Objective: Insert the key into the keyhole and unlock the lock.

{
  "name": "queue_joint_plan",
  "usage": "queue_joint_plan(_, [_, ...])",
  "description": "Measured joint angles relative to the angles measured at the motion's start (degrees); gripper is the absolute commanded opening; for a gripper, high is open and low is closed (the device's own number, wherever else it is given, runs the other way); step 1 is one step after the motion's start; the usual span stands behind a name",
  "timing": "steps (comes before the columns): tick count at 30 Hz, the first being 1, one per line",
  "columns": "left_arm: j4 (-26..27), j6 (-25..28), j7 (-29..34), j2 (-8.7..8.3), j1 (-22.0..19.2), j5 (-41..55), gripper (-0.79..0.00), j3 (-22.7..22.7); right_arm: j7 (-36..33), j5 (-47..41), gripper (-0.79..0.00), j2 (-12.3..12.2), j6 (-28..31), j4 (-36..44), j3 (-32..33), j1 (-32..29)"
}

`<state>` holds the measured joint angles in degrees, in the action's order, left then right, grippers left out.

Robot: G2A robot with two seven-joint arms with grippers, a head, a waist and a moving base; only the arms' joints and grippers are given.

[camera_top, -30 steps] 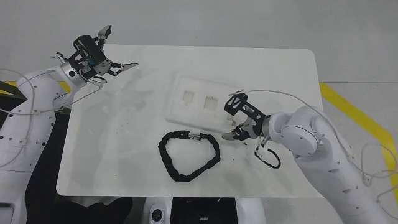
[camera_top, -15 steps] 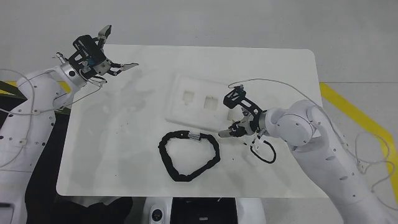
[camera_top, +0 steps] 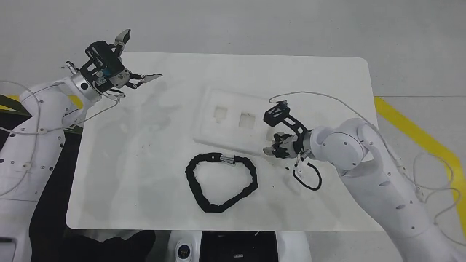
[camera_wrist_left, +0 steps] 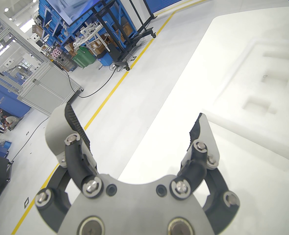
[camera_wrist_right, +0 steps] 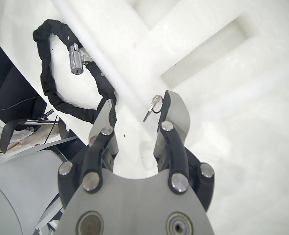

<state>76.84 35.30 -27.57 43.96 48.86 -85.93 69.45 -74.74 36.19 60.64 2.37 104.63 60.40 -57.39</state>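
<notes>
Your right gripper is about half open over the tray, gripping nothing. The key lies flat on the foam between the fingers. Its ring is in line with one pad, but they're not touching. The lock sits on the table just beside the tray's edge, chain looped, keyhole showing at its end. Your left gripper hangs open as well, well apart over the far corner, holding nothing.

Watch the key, because it's off-centre. If you close from here, the far finger may sweep it along and spin it or skid it off the tray's lip. It's also thin and flat on soft foam, so the pads could ride over it or catch only the ring. That would leave the blade dangling, useless for the keyhole. The lock is loose too, with nothing pinning it, so a push from the key will likely shove it away.
</notes>
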Motion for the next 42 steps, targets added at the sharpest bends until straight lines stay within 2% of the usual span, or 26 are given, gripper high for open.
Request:
queue_joint_plan(3, [0.0,0.0,0.0,0.00,0.0,0.0,0.000,0.0,-0.3,1.3,-0.631,-0.1,-0.9,0.3,-0.2,0.1])
queue_joint_plan(10, [0.0,0.0,0.0,0.00,0.0,0.0,0.000,0.0,-0.6,3.1,-0.677,-0.1,-2.0,0.3,-0.9,0.7])
queue_joint_plan(15, [0.0,0.0,0.0,0.00,0.0,0.0,0.000,0.0,-0.6,3.9,-0.677,0.0,-2.5,-0.2,-1.5,1.2])
queue_joint_plan(18, [0.0,0.0,0.0,0.00,0.0,0.0,0.000,0.0,-0.5,4.5,-0.723,0.1,-2.9,-0.4,-2.0,1.5])
queue_joint_plan(20, [0.0,0.0,0.0,0.00,0.0,0.0,0.000,0.0,-0.4,5.0,-0.785,0.1,-3.2,-0.6,-2.2,1.7])
queue_joint_plan(33, [0.0,0.0,0.0,0.00,0.0,0.0,0.000,0.0,-1.0,7.2,-0.785,0.0,-3.8,0.5,-2.0,2.1])
queue_joint_plan(42, [0.0,0.0,0.0,0.00,0.0,0.0,0.000,0.0,-4.2,16.5,-0.785,-0.8,-2.8,6.8,-1.0,2.1])
